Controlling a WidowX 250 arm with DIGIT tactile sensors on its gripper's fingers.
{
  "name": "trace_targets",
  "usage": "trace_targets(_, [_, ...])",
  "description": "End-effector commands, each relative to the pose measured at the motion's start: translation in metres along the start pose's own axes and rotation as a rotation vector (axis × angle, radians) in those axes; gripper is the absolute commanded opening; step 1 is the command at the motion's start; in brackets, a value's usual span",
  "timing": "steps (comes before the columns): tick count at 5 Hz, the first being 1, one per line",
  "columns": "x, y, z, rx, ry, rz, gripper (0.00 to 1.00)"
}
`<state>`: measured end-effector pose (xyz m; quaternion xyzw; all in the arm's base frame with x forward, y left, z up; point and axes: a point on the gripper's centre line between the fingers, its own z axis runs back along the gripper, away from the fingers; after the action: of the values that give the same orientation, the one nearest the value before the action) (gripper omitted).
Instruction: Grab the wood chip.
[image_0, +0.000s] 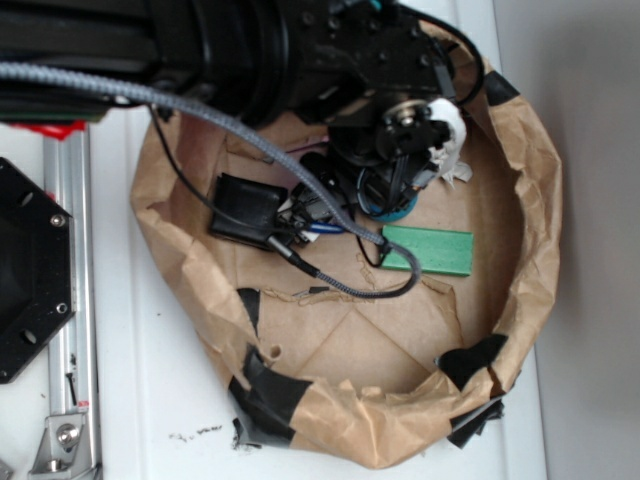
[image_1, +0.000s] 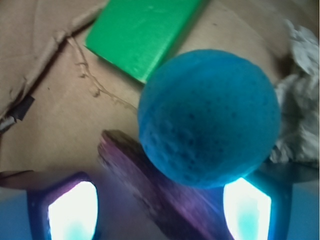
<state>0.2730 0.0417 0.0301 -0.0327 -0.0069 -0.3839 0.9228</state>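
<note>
Wood chip (image_1: 150, 190) between spread hand (image_1: 160, 210) fingers — seemingly untouched.

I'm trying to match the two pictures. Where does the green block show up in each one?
Exterior view: the green block lies flat on the brown paper, right of centre, just below the arm.
Wrist view: the same green block fills the top centre, tilted, partly behind the blue ball.
Shared landmark: the blue ball, a sliver of which peeks out under the arm in the exterior view.

wood chip (image_1: 160, 200) between spread fingers (image_1: 72, 210) | blue ball (image_1: 209, 117) touching it | green block (image_1: 142, 32) behind
</note>
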Motion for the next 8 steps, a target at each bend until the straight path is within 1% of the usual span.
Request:
trace_targets(1, [0.008,-0.013,-0.009,-0.036,-0.025,-0.047,1.0])
trace_targets(2, [0.012,-0.021,-0.017,-0.081,-0.012,-0.063,1.0])
trace_targets(3, [0.016,-0.031,-0.023,-0.135,-0.014,-0.066,1.0])
trace_targets(4, [0.018,-0.032,-0.027,-0.14,-0.015,-0.071,1.0])
trace_targets(5, [-0.004,-0.015,-0.036,-0.108,0.027,-0.067,1.0])
trace_targets(6, [-0.021,-0.005,-0.036,-0.106,0.011,-0.007,1.0])
trace_targets(7, [-0.022,-0.002,-0.03,-0.071,0.059,0.01,0.0])
trace_targets(8, [-0.021,-0.002,-0.029,-0.071,0.046,0.022,0.0])
